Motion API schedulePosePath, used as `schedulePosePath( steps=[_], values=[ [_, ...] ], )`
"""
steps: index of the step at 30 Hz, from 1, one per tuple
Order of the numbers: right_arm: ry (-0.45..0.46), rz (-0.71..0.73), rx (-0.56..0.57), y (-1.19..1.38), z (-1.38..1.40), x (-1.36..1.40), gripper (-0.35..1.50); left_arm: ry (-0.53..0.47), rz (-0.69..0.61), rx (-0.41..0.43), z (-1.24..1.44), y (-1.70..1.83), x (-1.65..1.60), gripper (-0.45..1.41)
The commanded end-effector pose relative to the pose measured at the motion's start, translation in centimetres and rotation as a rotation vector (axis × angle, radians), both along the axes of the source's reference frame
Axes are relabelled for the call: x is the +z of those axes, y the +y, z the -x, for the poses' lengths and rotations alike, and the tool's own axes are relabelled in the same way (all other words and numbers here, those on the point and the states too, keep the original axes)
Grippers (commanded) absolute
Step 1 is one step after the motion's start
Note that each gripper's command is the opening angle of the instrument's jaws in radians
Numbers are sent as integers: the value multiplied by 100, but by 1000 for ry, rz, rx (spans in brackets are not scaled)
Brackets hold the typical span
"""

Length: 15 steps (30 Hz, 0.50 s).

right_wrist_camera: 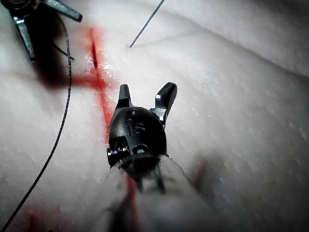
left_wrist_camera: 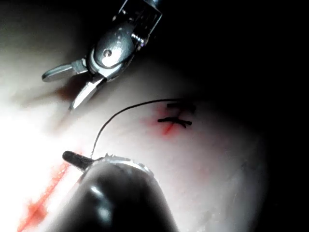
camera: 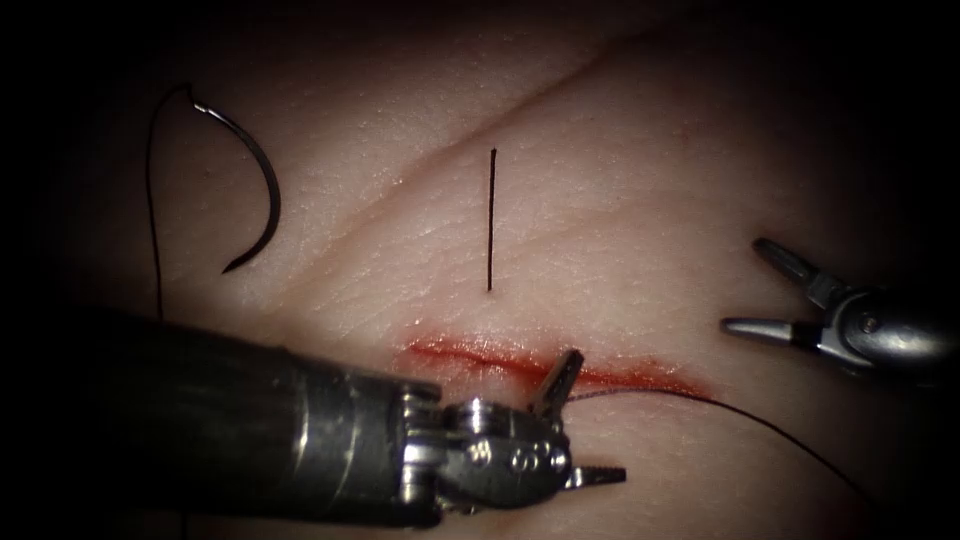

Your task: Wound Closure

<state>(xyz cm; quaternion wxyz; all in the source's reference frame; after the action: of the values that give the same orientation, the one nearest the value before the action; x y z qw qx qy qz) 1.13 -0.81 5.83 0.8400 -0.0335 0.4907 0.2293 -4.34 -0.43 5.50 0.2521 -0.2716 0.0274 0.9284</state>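
The curved needle (camera: 255, 190) lies loose on the tissue (camera: 620, 200), up and left of the cut (camera: 480, 352), not in it and held by neither tool. Its thread (camera: 152, 210) trails down from its blunt end. My left tool (camera: 590, 422) sits at the cut with jaws open, one jaw hovering over the red line, holding nothing. Thread (camera: 790, 428) runs from behind that jaw past the cut's right end. My right tool (camera: 742, 286) hovers open and empty right of the cut. In the right wrist view its jaws (right_wrist_camera: 147, 94) spread above the red line (right_wrist_camera: 102, 99).
A straight black thread end (camera: 491, 220) stands on the tissue above the cut. A long pale crease (camera: 420, 170) runs diagonally across the tissue. In the left wrist view, dark thread stitches (left_wrist_camera: 176, 118) cross a red mark, with the right tool (left_wrist_camera: 65, 89) beyond.
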Motion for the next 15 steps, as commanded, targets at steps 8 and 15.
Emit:
schedulePosePath(
  steps=[8,15],
  values=[
    [-3,3,-9,-7,-7,6,120,15,7,18,14,2,3,84],
    [-9,1,-10,-6,-11,7,118,-1,3,31,10,3,-15,79]
  ],
)
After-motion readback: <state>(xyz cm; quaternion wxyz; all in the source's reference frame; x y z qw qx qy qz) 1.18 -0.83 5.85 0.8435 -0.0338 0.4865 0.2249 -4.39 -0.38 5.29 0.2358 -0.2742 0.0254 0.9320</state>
